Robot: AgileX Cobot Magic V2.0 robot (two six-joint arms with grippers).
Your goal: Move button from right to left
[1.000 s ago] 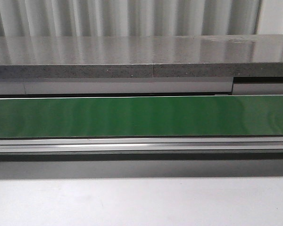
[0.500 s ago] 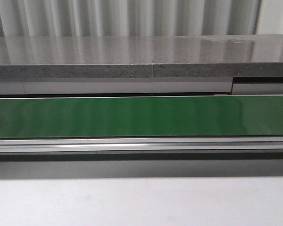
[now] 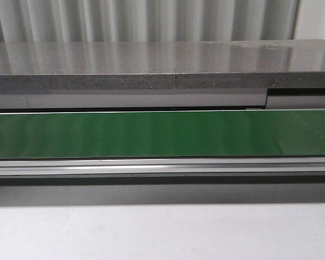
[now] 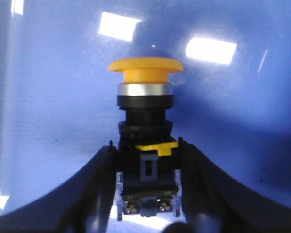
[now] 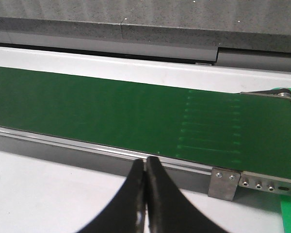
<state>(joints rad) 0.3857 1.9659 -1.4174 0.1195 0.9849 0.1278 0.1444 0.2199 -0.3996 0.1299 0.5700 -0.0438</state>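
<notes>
My left gripper has its two black fingers opening around the button. They are by the dark block at its bottom, one finger on each side. The button has a round yellow cap, then a silver ring, then a black neck. There is a small yellow bit on the block and little metal screws at the very bottom. Behind the button I see a shiny blue surface with bright spots of light on it. I cannot tell if the button touches it.

My right gripper is pinched closed, with its two black tips pressed together and nothing between them. It hangs over the white table, just beside the metal edge of the green belt.

In my front view I see the green belt, the grey shelf behind it, and the white table in front of it. No arm or button shows there.
</notes>
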